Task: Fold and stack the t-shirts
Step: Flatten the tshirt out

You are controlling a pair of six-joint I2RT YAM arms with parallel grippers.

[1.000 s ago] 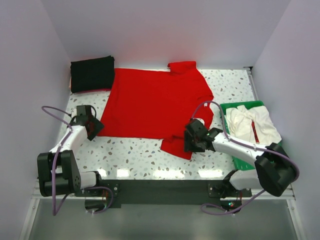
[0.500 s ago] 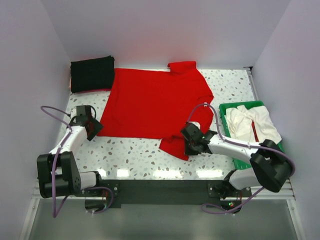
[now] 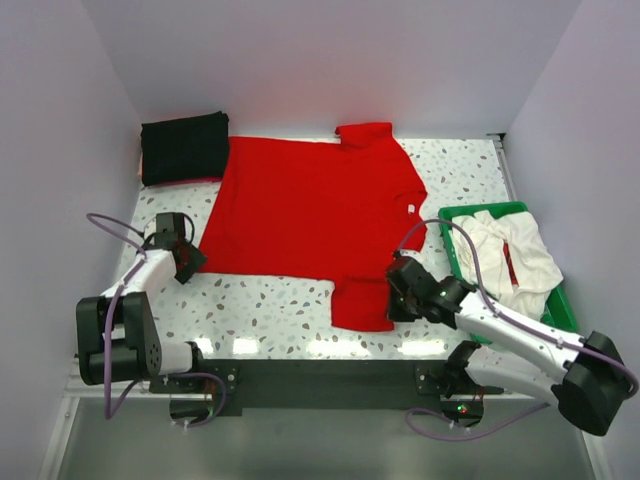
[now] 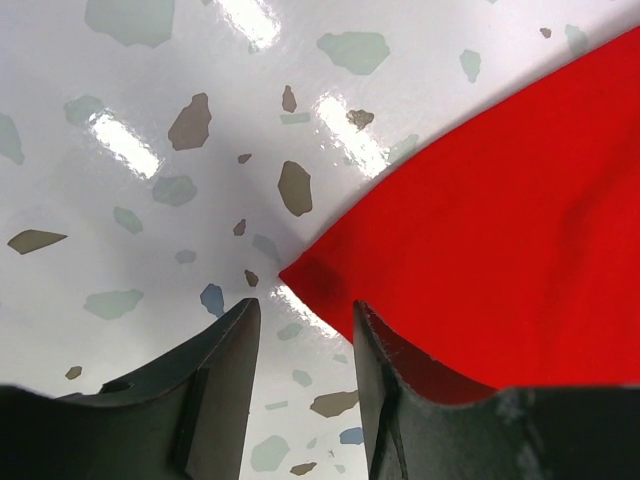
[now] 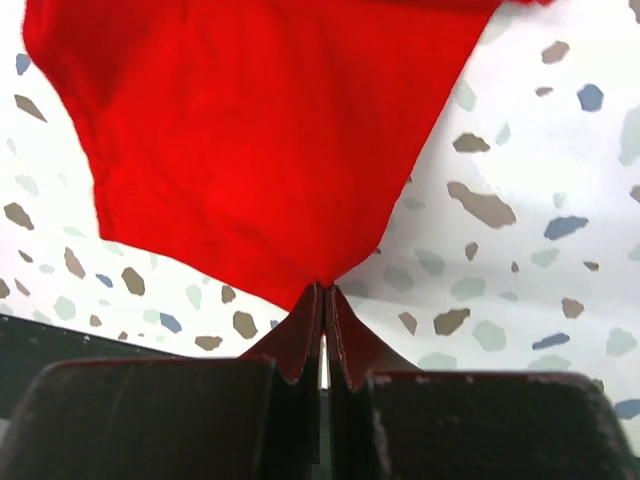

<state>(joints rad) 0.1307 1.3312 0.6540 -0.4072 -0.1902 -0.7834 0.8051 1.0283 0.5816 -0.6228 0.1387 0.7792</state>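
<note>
Red t-shirt lay spread flat on the table. Right gripper was pinched tight on the near sleeve's edge. Left gripper had its jaws apart, with the shirt's hem corner just ahead of the gap.

The right gripper has moved nearer the table's front edge, and its jaws have closed on the hem of the red t-shirt's near sleeve. That sleeve, skewed before, is now held up off the table, pulled out straighter. The right arm has swung outward. A small white label now shows at the shirt's right edge.
</note>
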